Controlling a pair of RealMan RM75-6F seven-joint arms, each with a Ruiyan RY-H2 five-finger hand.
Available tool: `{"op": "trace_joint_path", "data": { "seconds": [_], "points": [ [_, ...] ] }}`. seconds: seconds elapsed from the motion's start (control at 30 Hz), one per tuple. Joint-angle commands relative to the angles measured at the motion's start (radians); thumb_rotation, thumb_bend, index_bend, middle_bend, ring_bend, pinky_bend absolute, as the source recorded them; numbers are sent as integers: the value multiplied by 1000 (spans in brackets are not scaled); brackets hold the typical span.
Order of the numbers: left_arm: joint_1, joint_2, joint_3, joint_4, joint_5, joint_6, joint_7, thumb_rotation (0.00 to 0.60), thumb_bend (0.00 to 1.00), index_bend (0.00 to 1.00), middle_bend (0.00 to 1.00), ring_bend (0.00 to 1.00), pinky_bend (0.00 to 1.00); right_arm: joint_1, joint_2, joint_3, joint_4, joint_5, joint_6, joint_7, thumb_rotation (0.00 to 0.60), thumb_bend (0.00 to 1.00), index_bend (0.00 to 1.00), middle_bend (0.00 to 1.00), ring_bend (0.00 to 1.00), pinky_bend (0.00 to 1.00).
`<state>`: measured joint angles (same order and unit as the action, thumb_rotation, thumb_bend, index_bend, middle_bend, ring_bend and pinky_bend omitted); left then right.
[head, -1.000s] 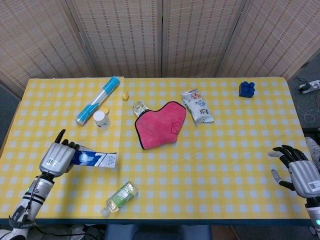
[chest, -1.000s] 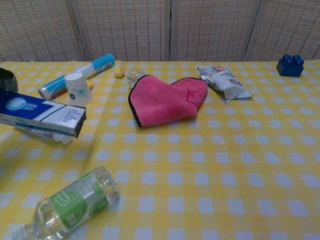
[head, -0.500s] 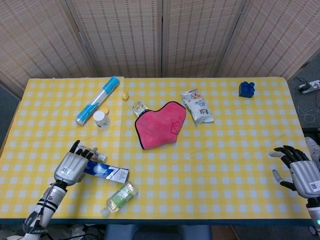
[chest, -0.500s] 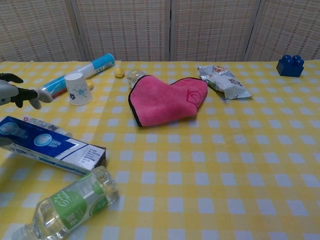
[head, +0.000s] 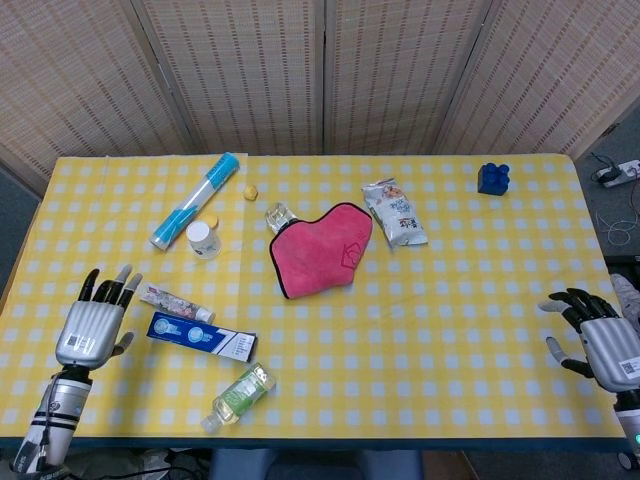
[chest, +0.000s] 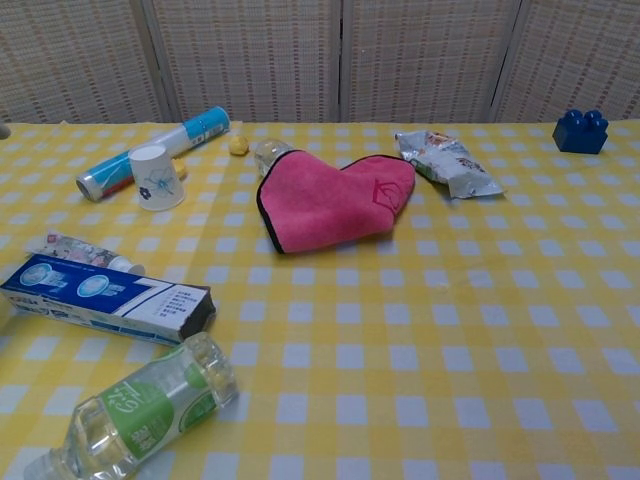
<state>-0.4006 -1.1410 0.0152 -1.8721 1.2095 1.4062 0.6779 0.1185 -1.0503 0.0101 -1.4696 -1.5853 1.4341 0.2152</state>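
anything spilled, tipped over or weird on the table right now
No spill shows. The green-label bottle lies on its side near the front edge, and a clear bottle is partly tucked under the pink cloth. The toothpaste box lies flat and askew, apart from the left robot hand.

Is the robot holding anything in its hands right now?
No. The left hand is open beside the toothpaste box, and the right hand is open too.

print on the toothpaste box (chest: 105, 299) and bottle label (chest: 140, 415) is too small to read.
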Motion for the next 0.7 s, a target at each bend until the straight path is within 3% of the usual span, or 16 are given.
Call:
{"op": "trace_joint_path", "data": {
  "seconds": [0.03,0.37,0.7],
  "points": [
    [75,12,15,59,57,79,-85,600,261,4,62,176,11,2,3,1,-3,2,-4,0,600,325,300,233,135,184],
    [205,-13,41,187,186,224,-237,600,261,61,62,164,11,16,3,-1,-15,-33,5,-17,600,326,300,240,135,184],
    [278,10,55,217,236,260,-268,600,261,64,62,162,11,10,1,1,-23,-46,36,-39,600,326,300,242,135,184]
  ]
}}
